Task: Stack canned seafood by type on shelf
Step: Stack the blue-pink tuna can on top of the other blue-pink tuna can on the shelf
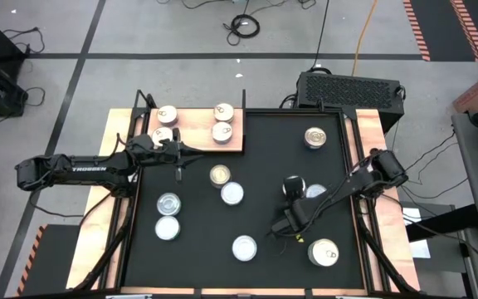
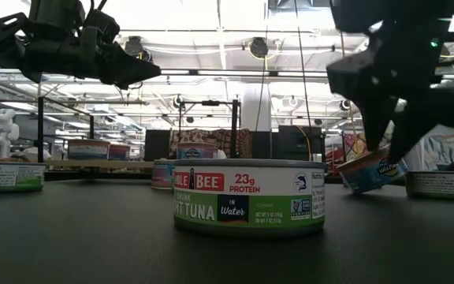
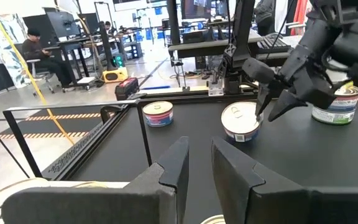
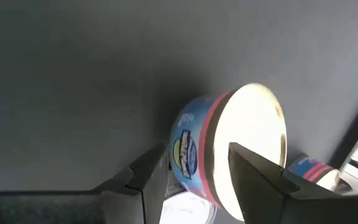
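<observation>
High view: shelf [image 1: 191,130] lies at the mat's [image 1: 264,141] far left corner and carries four tins, one near its far left [image 1: 167,114], one below it [image 1: 163,136] and two together at its right end [image 1: 223,122]. The left gripper [image 1: 178,169] hangs over the mat just beside the shelf's near edge. Loose tins lie on the mat: a gold-lidded one [image 1: 220,174], silver ones [image 1: 232,193] [image 1: 168,203] [image 1: 167,227] [image 1: 244,247], and gold-lidded ones at the far right [image 1: 314,137] and near right [image 1: 324,252]. The right gripper [image 1: 292,188] sits mid-right, with a tin [image 1: 315,192] partly hidden at it. Low view: a green-labelled tuna tin [image 2: 249,197] stands in front; the right gripper [image 2: 385,138] holds a blue-labelled tin [image 2: 373,170] tilted, its lower edge still on the mat. Left wrist view: left fingers [image 3: 178,163] stand slightly apart with nothing between them. Right wrist view: right fingers [image 4: 151,171] clamp the blue-and-pink tin [image 4: 229,146] by its sides, its pale end facing the camera.
</observation>
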Action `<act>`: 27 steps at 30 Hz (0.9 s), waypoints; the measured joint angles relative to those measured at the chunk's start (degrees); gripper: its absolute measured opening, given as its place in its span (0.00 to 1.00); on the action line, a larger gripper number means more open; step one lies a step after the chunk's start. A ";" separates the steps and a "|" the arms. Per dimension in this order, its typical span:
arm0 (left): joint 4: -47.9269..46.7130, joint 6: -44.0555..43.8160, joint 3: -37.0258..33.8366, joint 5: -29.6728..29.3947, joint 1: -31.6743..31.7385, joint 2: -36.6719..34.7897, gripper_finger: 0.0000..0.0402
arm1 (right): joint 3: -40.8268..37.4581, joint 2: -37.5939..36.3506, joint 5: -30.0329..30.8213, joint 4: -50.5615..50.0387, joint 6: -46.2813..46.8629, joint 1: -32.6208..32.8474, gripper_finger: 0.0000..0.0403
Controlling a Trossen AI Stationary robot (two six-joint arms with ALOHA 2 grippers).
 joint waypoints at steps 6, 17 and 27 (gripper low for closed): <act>0.01 0.00 0.00 0.00 0.02 0.00 0.18 | 0.00 2.78 1.85 -2.21 0.86 -0.05 0.40; 0.00 -0.02 0.00 0.00 0.02 0.00 0.18 | 0.00 4.28 3.13 -1.21 6.16 -0.01 0.28; 0.00 -0.02 0.00 0.00 0.02 0.00 0.18 | -3.53 4.09 4.31 3.89 18.20 -0.13 0.26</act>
